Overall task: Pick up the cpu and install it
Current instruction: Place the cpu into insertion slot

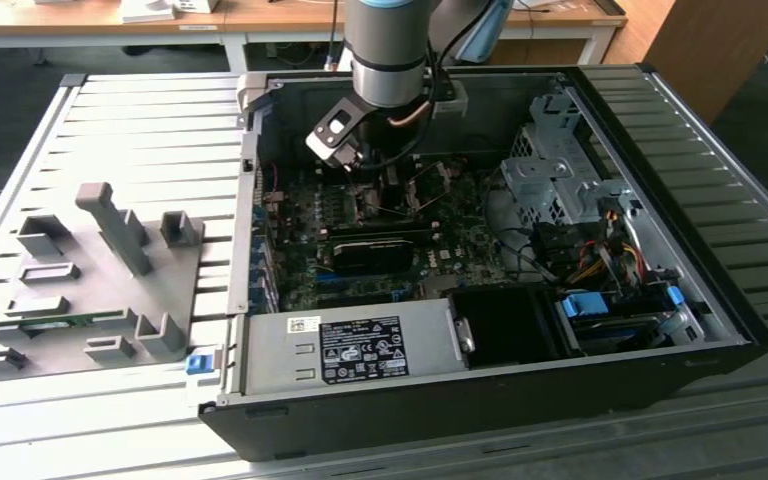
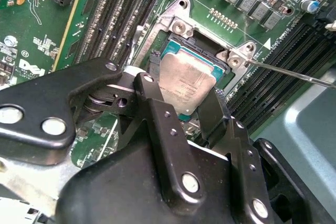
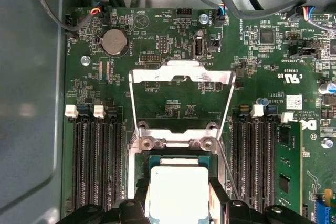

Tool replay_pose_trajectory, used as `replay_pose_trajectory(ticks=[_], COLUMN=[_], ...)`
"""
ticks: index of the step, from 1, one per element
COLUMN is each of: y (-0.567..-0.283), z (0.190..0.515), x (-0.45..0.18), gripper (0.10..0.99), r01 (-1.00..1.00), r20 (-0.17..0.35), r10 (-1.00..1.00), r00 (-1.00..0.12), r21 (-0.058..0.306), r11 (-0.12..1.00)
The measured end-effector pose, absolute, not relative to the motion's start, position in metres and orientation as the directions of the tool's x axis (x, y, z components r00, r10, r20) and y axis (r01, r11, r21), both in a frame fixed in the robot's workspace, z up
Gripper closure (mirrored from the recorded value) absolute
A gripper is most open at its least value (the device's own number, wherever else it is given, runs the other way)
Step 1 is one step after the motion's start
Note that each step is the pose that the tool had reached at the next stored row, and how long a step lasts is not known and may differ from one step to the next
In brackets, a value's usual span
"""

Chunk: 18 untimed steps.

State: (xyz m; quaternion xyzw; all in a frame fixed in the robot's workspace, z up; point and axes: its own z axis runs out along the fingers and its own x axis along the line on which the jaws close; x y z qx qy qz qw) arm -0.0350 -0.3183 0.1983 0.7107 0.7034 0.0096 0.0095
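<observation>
Second wrist view: hand [image 2: 181, 92] down over the socket [image 2: 177, 24], tight around the cpu [image 2: 189, 80].

We see a cpu [image 2: 186, 80] with a dull brushed silver metal lid, matt black end effector [image 2: 181, 98] with bright rivets [image 2: 190, 183], glossy green motherboard [image 3: 262, 61], shiny bare-metal socket frame [image 3: 181, 75], matt grey plastic tray [image 1: 104, 300]

Cpu [image 2: 186, 84]: small flat square chip, silver-grey metal top, thin green edge. Lies top-up, approx flat, in the open socket [image 2: 181, 26]. Same cpu [image 3: 177, 192] in first wrist view.
</observation>
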Motion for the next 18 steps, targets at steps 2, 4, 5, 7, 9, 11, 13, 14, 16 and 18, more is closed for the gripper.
replay_pose_trajectory(ticks=[2,4,5,7,9,11,13,14,16,18], y=[-0.3181,-0.318,-0.318,-0.318,-0.3181,-0.3182,-0.3181,-0.3181,-0.3181,-0.3181], z=[0.1978,0.197,0.1966,0.1957,0.1949,0.1946,0.1944,0.1944,0.1943,0.1943], x=[-0.0349,-0.0349,-0.035,-0.035,-0.035,-0.035,-0.035,-0.035,-0.035,-0.035], gripper=[0.553,0.553,0.553,0.553,0.553,0.553,0.553,0.553,0.553,0.553], r01=[1.0,1.0,1.0,1.0,1.0,1.0,1.0,1.0,1.0,1.0], r20=[0.0,0.0,0.0,0.0,0.0,0.0,0.0,0.0,0.0,0.0], r10=[1.0,1.0,1.0,1.0,1.0,1.0,1.0,1.0,1.0,1.0], r00=[0.01,0.01,0.01,0.01,0.01,0.01,0.01,0.01,0.01,0.01], r21=[0.027,0.027,0.027,0.027,0.027,0.027,0.027,0.027,0.027,0.027], r11=[-0.01,-0.01,-0.01,-0.01,-0.01,-0.01,-0.01,-0.01,-0.01,-0.01])
